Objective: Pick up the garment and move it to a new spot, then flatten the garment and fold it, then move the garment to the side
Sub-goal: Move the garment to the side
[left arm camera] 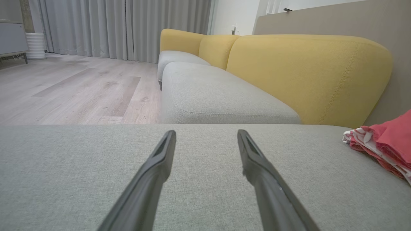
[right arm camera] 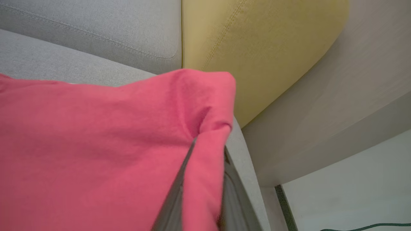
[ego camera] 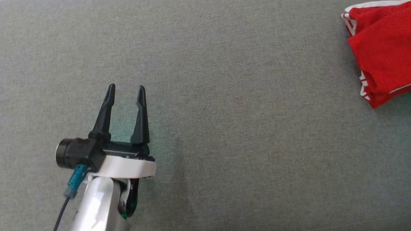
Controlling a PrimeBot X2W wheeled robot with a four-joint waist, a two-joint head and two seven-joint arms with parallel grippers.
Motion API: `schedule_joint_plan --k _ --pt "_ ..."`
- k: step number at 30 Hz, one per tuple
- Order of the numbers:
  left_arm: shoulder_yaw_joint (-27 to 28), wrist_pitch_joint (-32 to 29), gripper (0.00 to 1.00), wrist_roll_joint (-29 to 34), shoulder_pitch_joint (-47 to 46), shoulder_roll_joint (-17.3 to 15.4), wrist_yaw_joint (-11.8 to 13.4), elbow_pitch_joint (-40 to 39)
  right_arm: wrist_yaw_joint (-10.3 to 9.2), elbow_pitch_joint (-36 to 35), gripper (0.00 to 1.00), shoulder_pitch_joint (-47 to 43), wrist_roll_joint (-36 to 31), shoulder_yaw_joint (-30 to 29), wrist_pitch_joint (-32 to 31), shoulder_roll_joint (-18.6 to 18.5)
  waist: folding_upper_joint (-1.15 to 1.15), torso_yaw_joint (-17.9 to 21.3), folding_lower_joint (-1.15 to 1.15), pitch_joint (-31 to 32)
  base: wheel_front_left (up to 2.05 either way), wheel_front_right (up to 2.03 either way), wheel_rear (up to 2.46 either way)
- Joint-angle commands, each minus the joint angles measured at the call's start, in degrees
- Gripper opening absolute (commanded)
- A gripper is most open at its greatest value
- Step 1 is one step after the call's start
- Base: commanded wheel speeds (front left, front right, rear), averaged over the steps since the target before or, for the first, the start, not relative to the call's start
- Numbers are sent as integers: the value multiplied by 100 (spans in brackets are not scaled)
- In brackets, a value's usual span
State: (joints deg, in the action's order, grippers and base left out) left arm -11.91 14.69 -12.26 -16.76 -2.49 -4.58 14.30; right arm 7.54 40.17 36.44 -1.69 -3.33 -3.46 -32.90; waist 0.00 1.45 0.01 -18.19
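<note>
The garment (ego camera: 387, 47) is red cloth with white trim, and it lies bunched in loose folds on the grey seat (ego camera: 244, 145), at that seat's right end. In the head view part of it runs past the picture's right edge.

The right gripper (right arm camera: 208, 150) is clamped on the garment. In the right wrist view a fold of the red cloth (right arm camera: 96, 144) runs down between the two dark fingers (right arm camera: 178, 192), which stand close together with the fabric pinched between them. This grip sits at the seat's right edge, where the grey upholstery (right arm camera: 64, 67) curves away beside the cloth. Beyond that edge are a pale wall panel and light flooring, with a thin dark cable (right arm camera: 369, 227) on the floor.

The left gripper (ego camera: 126, 86) hangs over the left part of the seat, well apart from the garment, with its fingers spread wide and nothing between them. From the left wrist view the gripper (left arm camera: 206, 132) points low along the seat's surface (left arm camera: 205, 192), and the garment (left arm camera: 388, 141) shows at the seat's right side.

Past the seat's far edge stands a second grey cushion (left arm camera: 218, 96). A yellow backrest (left arm camera: 305, 77) rises behind the seat's far right corner. A wooden floor (left arm camera: 70, 93) and grey curtains (left arm camera: 112, 29) lie beyond the seat on its left side.
</note>
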Motion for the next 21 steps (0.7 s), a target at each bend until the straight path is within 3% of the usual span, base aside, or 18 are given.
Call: schedule_joint_plan --k 1,2,3,12,17,21 --pt "216 30 100 67 -155 -41 -13 -193 -5 -121 0 87 -69 -36 43 -127 0 -4 -1 -9 0 0 0" --pt "231 30 100 75 -156 -41 -22 -193 -5 -102 35 90 -98 -72 51 -110 0 -6 -1 -14 0 0 0" --pt "244 30 100 81 -158 -41 -29 -191 -5 -85 100 88 -125 -113 56 -87 0 -6 -1 -15 0 0 0" --pt "254 30 100 23 -134 -40 -24 -134 -5 -363 100 29 -265 -322 165 208 0 46 -1 211 0 0 0" --pt "256 30 100 -34 -76 -40 20 -146 -5 -821 100 -54 -144 -334 297 548 0 61 -1 455 0 0 0" --pt "250 30 100 -98 31 -40 93 -168 -5 -1503 100 -286 189 -332 508 1080 0 44 -1 761 0 0 0"
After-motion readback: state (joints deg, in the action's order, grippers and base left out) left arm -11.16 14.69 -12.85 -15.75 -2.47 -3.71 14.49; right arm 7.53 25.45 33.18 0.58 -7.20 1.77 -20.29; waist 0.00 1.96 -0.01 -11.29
